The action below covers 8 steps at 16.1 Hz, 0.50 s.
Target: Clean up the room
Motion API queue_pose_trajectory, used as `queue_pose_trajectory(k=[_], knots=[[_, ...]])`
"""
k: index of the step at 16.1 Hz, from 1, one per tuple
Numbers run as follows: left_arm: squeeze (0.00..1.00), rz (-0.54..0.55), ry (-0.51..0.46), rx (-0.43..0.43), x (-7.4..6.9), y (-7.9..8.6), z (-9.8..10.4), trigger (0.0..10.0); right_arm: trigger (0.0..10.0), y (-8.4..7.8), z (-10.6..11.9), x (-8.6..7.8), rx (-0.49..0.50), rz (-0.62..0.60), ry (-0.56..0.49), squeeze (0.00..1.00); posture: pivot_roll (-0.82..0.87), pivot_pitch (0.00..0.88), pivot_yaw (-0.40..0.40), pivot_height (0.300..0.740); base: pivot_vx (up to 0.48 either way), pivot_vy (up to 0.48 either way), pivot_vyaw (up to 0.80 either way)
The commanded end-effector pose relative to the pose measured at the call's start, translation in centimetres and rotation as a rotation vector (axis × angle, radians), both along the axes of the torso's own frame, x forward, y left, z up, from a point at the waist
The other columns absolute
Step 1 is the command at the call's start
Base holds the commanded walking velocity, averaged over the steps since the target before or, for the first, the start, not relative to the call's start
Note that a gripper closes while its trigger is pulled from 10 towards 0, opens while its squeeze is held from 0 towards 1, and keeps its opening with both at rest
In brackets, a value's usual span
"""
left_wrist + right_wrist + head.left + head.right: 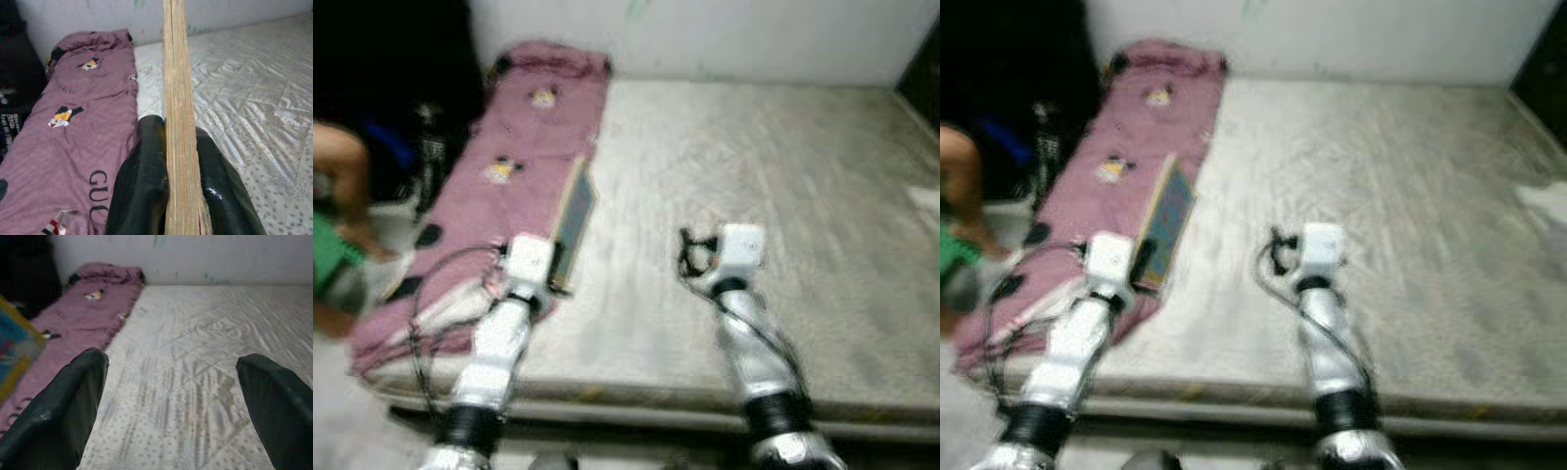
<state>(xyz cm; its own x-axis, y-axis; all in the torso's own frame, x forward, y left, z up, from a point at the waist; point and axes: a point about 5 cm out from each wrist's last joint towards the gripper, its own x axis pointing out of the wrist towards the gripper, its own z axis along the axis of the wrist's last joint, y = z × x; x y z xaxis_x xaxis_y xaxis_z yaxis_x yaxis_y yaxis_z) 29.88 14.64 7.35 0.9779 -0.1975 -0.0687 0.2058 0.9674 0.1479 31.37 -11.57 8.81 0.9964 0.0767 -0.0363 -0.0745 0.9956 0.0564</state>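
Gripping thin yellow-edged book (pixel 574 223) upright, left tool (pixel 178 161), over mattress (pixel 783 196)

- Head camera's two eyes look forward and down from above the near edge of the pale grey quilted mattress (pixel 754 196), both silver arms reaching in from below; the picture is a bit blurred.
- Both eyes share the same ground: mattress, the mauve printed blanket (pixel 524 147) along its left side, and the white wall (pixel 705 34) at the far end.
- Left wrist camera sits close, sighting along its black fingers (pixel 142 181), edge-on to a thin flat book with yellowed pages (pixel 180 122), toward that blanket (pixel 73 122) and wall.
- Right wrist camera rides high over the mattress (pixel 195 367), facing the wall between its two black fingers (pixel 63 406), blanket (pixel 88 308) off to one side.
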Motion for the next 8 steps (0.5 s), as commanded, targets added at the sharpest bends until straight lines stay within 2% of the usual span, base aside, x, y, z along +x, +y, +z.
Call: queue_pose_trajectory(k=[1,8], knots=[[0.0,-0.019,-0.048,-0.017,0.47,-0.69,1.13,10.0,10.0,-0.99,-0.08,0.04,-0.013,-0.029,0.007,0.0,0.04,0.0,0.037,0.74,0.0,-0.401,0.0],[0.0,-0.016,-0.046,-0.018,0.62,-0.76,1.14,10.0,10.0,-1.07,-0.08,0.18,-0.019,-0.026,0.008,0.0,0.04,0.0,0.033,0.74,0.0,-0.377,0.0]])
